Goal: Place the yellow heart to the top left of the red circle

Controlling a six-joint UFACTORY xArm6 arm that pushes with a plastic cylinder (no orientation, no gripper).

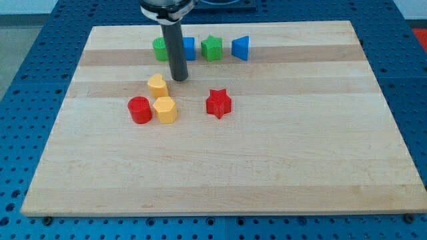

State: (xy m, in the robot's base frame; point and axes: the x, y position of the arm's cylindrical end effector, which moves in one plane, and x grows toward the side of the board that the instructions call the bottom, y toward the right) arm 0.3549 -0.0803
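The yellow heart (157, 85) lies on the wooden board, up and to the right of the red circle (140, 110), a small gap between them. A yellow hexagon (165, 110) touches the red circle's right side, just below the heart. My tip (179, 79) rests on the board just right of and slightly above the yellow heart, a small gap apart. The dark rod rises from the tip toward the view's top.
A red star (218, 103) lies right of the yellow hexagon. Near the view's top stand a green block (160, 48), a blue block (189, 48) partly behind the rod, a green star (212, 48) and a blue triangle (241, 47). The board (300, 153) sits on a blue perforated table.
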